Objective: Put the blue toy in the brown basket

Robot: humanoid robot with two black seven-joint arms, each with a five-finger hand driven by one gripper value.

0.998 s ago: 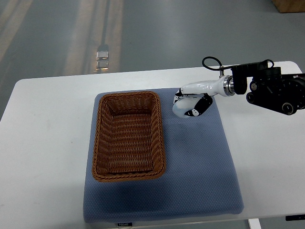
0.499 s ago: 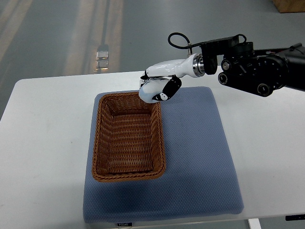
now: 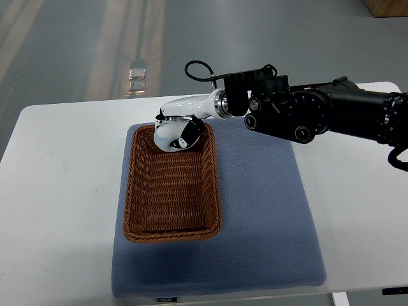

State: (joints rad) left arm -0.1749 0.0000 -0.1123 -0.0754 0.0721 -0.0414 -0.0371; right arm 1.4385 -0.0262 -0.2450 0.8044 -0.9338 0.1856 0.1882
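Our right hand [image 3: 174, 133] hangs over the far end of the brown basket [image 3: 172, 183], fingers closed around the blue toy. The blue toy shows under the palm, and we can see that the fingers are pinching it. Directly below the hand lies the basket's woven floor, stretching toward us. Around the basket spreads the blue mat [image 3: 268, 210], resting on the white table [image 3: 57, 191]. Behind the hand, our black forearm [image 3: 319, 115] reaches rightward across the mat's far corner.
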